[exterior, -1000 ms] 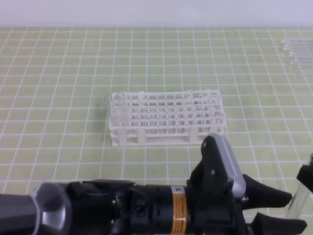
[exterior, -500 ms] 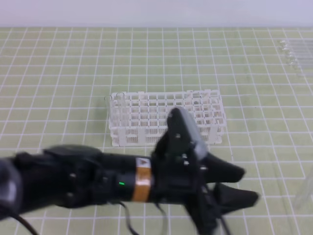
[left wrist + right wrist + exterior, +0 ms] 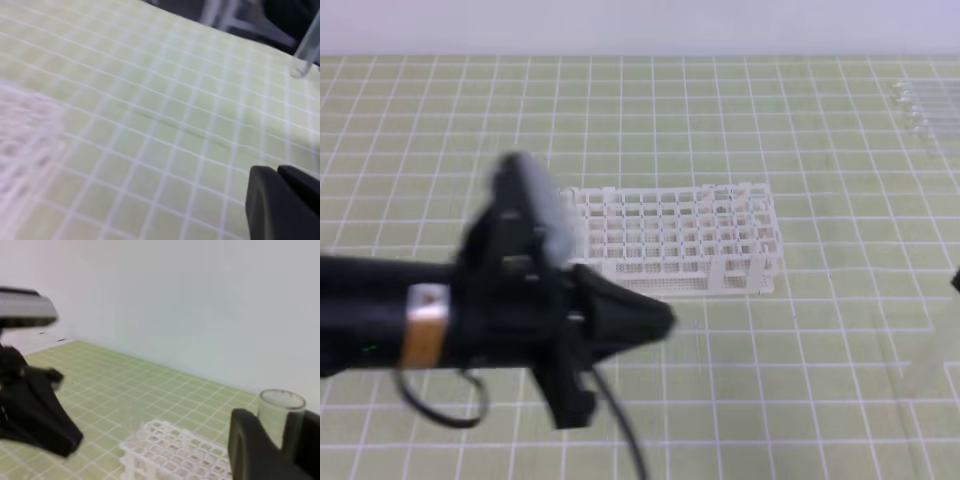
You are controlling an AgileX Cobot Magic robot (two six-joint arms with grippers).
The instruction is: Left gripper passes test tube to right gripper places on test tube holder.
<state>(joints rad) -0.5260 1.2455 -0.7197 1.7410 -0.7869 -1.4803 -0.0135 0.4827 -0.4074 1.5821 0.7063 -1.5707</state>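
So, the counter (image 3: 800, 120) fills the high view, a pale green mat crossed by a white grid. The left arm (image 3: 410, 320) sweeps in over it, black and blurred, an orange band on the wrist; its left claw (image 3: 655, 318) tapers to one closed dark wedge holding nothing, set in front of the rack. Behind it sits the test tube holder (image 3: 690, 240), a white plastic lattice of small square holes in tiers, its left end hidden by the arm. On the right wrist view, the right claw (image 3: 280, 440) shows two matte black fingers clamped around the test tube (image 3: 281, 412), clear glass, upright, round open rim above the fingers. Its rounded bottom hangs in the left wrist view's corner. Spare clear tubes (image 3: 925, 105) lie far right, cut off and blurry.
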